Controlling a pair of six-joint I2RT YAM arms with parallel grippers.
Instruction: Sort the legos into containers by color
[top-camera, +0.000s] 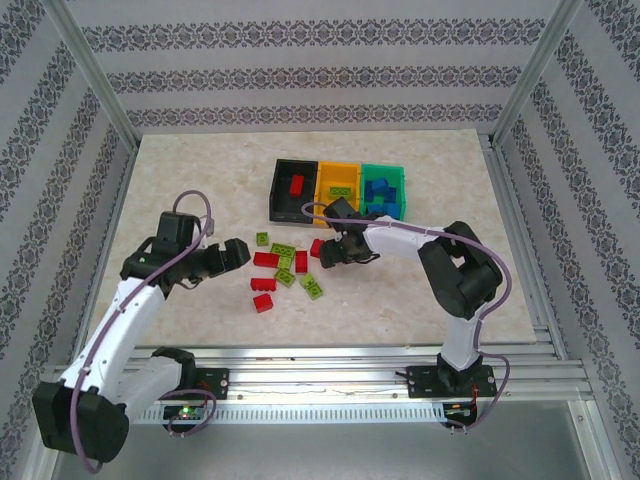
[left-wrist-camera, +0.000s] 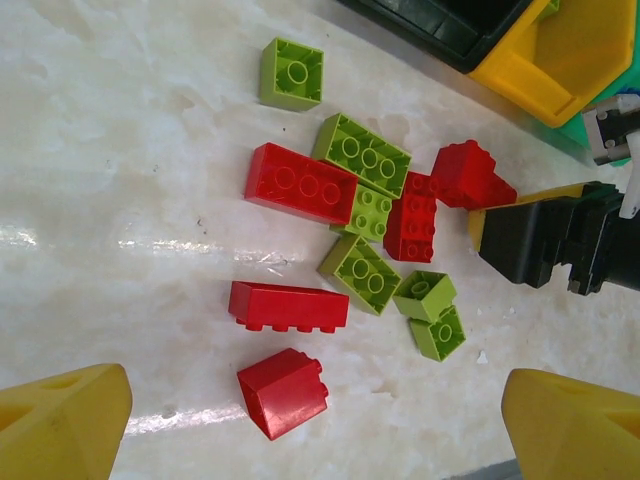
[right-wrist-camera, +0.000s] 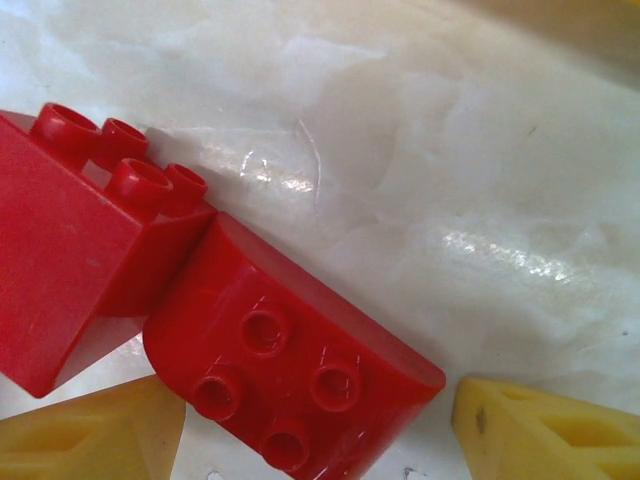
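Our right end effector (right-wrist-camera: 320, 432) is spread wide, with a rounded red lego (right-wrist-camera: 290, 370) lying between its tips on the surface (right-wrist-camera: 450, 150). Our left end effector (left-wrist-camera: 315, 420) gapes wide over the loose legos (left-wrist-camera: 370, 215), with the containers (top-camera: 277, 190) beyond

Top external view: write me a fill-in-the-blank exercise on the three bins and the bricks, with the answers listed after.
1. The single studded plastic brick in the black plastic bin is ___.
2. The studded bricks in the teal-green plastic bin are all ___.
3. The orange-yellow plastic bin stands ___ the other two.
4. The right end effector, open, hangs over a rounded brick coloured ___.
Missing words: red; blue; between; red.
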